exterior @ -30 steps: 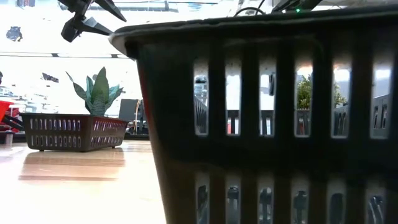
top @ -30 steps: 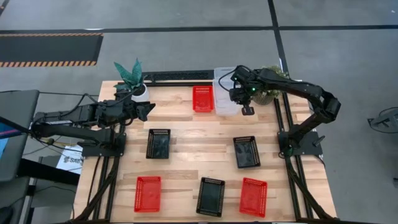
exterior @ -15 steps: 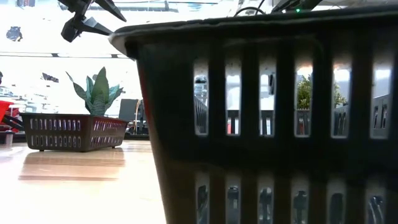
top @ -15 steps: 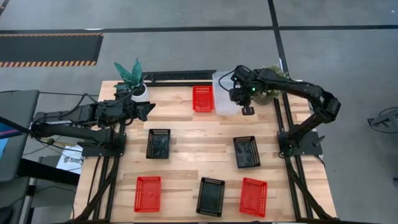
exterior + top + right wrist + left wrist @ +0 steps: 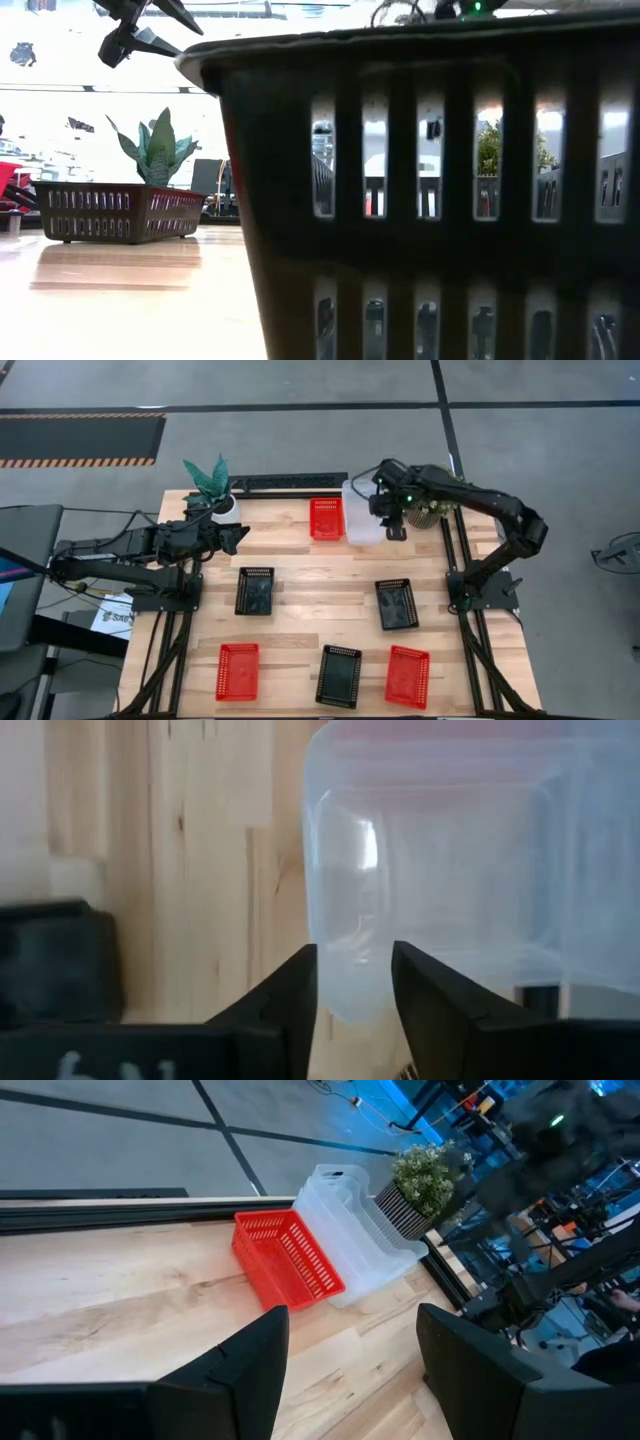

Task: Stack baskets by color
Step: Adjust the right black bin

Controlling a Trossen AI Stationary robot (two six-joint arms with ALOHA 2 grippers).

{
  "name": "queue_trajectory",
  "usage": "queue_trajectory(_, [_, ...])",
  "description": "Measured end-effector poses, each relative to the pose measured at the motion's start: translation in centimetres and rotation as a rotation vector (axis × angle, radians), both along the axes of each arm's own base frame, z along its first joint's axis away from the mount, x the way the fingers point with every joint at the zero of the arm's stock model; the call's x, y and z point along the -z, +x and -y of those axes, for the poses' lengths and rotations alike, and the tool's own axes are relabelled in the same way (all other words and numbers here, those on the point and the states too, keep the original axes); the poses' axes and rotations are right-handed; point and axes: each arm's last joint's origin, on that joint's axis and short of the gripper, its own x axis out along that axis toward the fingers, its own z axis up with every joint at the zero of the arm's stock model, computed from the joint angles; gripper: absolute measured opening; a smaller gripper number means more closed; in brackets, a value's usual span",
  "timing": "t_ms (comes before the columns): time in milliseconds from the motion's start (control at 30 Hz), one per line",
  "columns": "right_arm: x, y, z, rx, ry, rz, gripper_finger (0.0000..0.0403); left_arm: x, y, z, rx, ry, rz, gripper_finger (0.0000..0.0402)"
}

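Risk: clear stack gets dragged askew.
Right gripper, fingers spread, hangs at clear baskets; lifting carelessly may catch the rim.

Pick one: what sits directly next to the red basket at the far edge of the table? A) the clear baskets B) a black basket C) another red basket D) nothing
A: in the high view the clear baskets sit right beside the far red basket, on the right arm's side, with the right gripper above them; the left wrist view shows the same pairing.

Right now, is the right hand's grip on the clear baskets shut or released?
Released. In the right wrist view the right hand has its fingers apart above the clear baskets, touching nothing.
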Motion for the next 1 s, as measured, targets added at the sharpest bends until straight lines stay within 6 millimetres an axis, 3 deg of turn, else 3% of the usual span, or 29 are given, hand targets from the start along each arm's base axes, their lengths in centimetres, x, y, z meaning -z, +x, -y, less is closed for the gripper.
queue_trajectory(100, [-2.5,-0.2,-0.2,0.114,0.042,0.017,0.0171,0.0,0.0,0.0,0.0,0.0,0.0,0.0209])
queue_trajectory(200, [-4.3,-0.6,-0.7,0.338,0.124,0.029,0.0182,0.0,0.0,0.0,0.001,0.0,-0.001,0.0209])
queue_trajectory(333, [-4.7,-1.8,-1.7,0.664,0.31,-0.069,0.0187,0.0,0.0,0.1,0.025,-0.012,0.001,0.0209])
queue_trajectory(433, [-4.5,-2.8,-3.3,0.727,0.375,-0.213,0.0192,0.0,0.1,0.1,0.052,-0.017,-0.002,0.0209])
queue_trajectory(500, [-4.6,-3.3,-5.0,0.746,0.377,-0.205,0.0195,0.0,0.1,0.1,0.053,-0.018,-0.002,0.0209])
queue_trajectory(767, [-2.2,-8.0,-12.3,1.012,0.415,-0.115,0.0199,0.0,0.1,0.1,0.051,-0.017,-0.002,0.0209])
queue_trajectory(1000, [1.8,-9.2,-14.7,1.198,0.443,0.048,0.0215,0.0,0.1,0.1,0.051,-0.011,-0.005,0.0209])
